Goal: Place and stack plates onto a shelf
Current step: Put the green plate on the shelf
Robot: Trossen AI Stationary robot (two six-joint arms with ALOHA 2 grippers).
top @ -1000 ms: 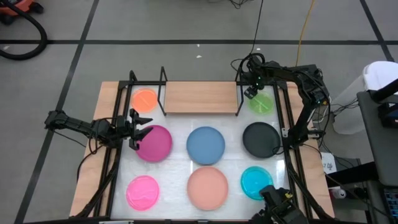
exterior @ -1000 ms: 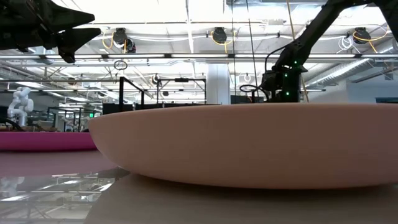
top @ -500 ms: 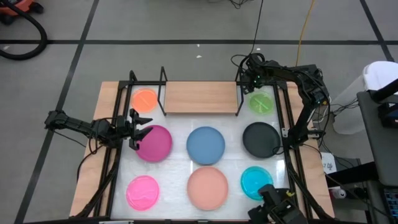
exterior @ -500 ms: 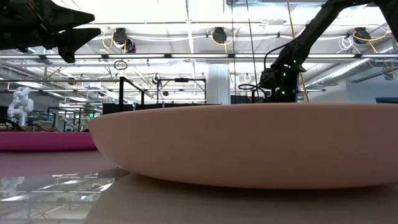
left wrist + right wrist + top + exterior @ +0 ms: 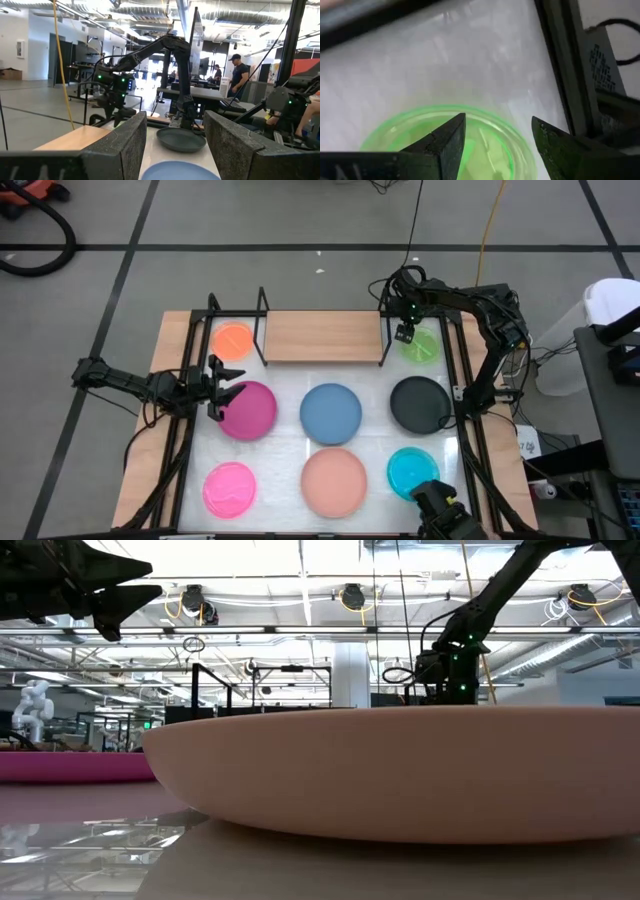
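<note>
Nearest the low camera lies the salmon plate (image 5: 400, 775), filling the lower frame; like the others it looks light, stiff and smooth, so it would likely slide on the glossy white tabletop (image 5: 285, 445) unless taken by the thin raised rim. In the overhead view the pink plate (image 5: 229, 487) and cyan plate (image 5: 412, 471) flank it along the bottom, then the magenta plate (image 5: 249, 410), blue plate (image 5: 331, 413) and black plate (image 5: 419, 403) across the middle. The left gripper (image 5: 222, 388) hovers at the magenta plate's left edge, jaws spread and holding nothing. Farther up, the shelf (image 5: 322, 336) sits bare at top centre, between the small orange plate (image 5: 233, 340) at upper left and the small green plate (image 5: 420, 345) at upper right. The right gripper (image 5: 497, 142) hangs over the green plate's left rim, jaws parted and empty, straddling its edge, which seems a sound place to pinch. Beyond the tabletop, the left wrist view shows a workshop with a person (image 5: 239, 75) standing at the upper right.
</note>
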